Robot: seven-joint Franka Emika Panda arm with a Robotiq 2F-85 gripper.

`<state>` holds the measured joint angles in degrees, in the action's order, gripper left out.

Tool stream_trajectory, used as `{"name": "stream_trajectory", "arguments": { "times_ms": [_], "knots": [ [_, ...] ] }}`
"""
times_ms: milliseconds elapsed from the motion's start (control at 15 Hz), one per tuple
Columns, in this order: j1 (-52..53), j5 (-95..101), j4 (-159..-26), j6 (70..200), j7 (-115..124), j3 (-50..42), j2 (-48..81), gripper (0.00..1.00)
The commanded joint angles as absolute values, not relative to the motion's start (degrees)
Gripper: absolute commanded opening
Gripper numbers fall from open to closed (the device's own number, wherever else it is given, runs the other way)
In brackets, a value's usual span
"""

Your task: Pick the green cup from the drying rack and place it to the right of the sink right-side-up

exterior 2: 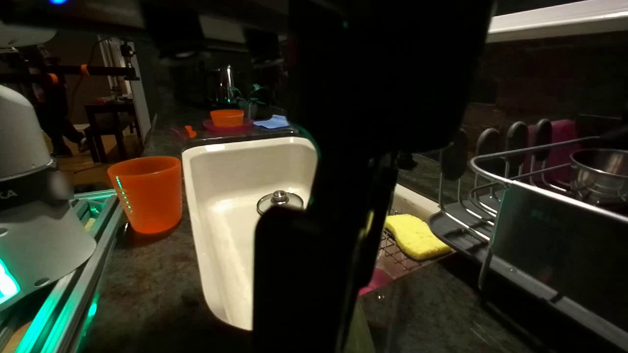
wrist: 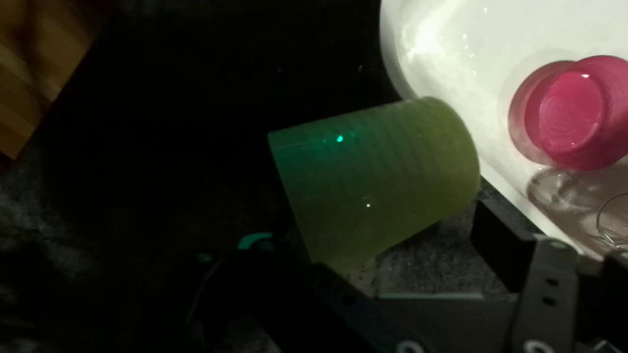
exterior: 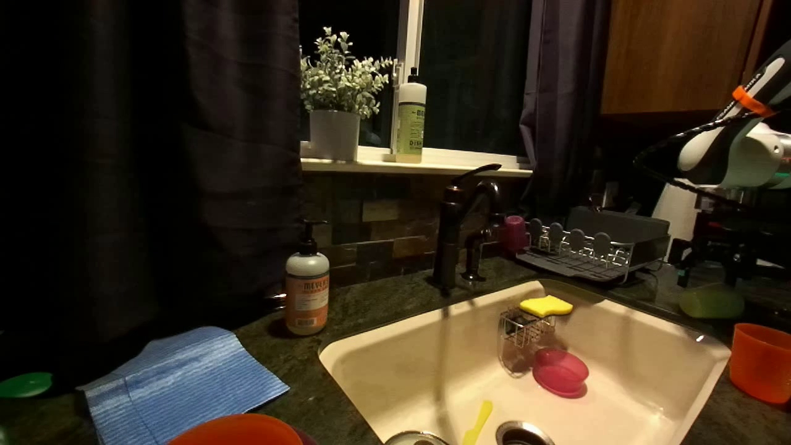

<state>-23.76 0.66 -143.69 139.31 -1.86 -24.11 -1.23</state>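
The pale lime green cup (wrist: 378,176) lies on its side on the dark counter beside the sink (wrist: 427,83). My gripper (wrist: 387,245) is open, with its jaws wide apart on either side of the cup's near part. A gap shows between the cup and the right finger pad (wrist: 505,250). Whether the darker left finger touches it, I cannot tell. In an exterior view the cup (exterior: 710,301) sits low under the gripper, while black fingers (exterior 2: 304,274) mostly cover the cup (exterior 2: 360,328) elsewhere. The drying rack (exterior: 581,267) stands behind the sink's corner.
An orange cup (exterior: 763,361) stands on the counter close to the green cup. Inside the sink are a pink cup (exterior: 559,374) and a wire caddy (exterior: 525,330) with a yellow sponge (exterior: 547,306). The dark faucet (exterior: 451,235) rises behind the basin.
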Motion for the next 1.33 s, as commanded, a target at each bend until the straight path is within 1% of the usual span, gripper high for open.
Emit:
{"name": "stream_trajectory", "arguments": {
  "times_ms": [0,67,133,200,267,333,400,533,600,667,800,867,933,1000,1133,1267],
  "knots": [
    [-24.10,-1.67,-144.62,140.86,-2.26,-24.41,-0.83,0.90],
    [-24.14,-1.84,-144.65,140.88,-2.32,-24.46,-0.77,0.92],
    [-24.19,-1.88,-144.63,140.93,-2.30,-24.51,-0.76,0.90],
    [-24.24,-1.84,-144.60,141.04,-2.22,-24.55,-0.73,0.86],
    [-24.26,-1.88,-144.59,141.23,-2.18,-24.57,-0.72,0.71],
    [-24.27,-1.85,-144.59,141.47,-2.10,-24.58,-0.76,0.64],
    [-24.27,-1.88,-144.61,141.66,-2.10,-24.59,-0.79,0.64],
    [-24.26,-1.60,-144.64,142.29,-1.89,-24.57,-1.08,0.46],
    [-24.25,-1.56,-144.59,142.46,-1.83,-24.56,-1.11,0.42],
    [-24.24,-1.56,-144.55,142.56,-1.80,-24.55,-1.11,0.41],
    [-24.26,-1.50,-144.56,143.17,-1.64,-24.56,-1.07,0.34],
    [-24.27,-1.53,-144.55,143.40,-1.59,-24.57,-1.05,0.33],
    [-24.28,-1.44,-144.51,143.61,-1.41,-24.58,-0.97,0.28],
    [-24.29,-1.46,-144.49,143.78,-1.26,-24.59,-0.92,0.17],
    [-24.33,-1.25,-144.49,144.28,-0.83,-24.60,-0.81,0.00],
    [-24.39,-1.25,-144.47,144.41,-0.54,-24.62,-0.80,0.00]
  ]
}}
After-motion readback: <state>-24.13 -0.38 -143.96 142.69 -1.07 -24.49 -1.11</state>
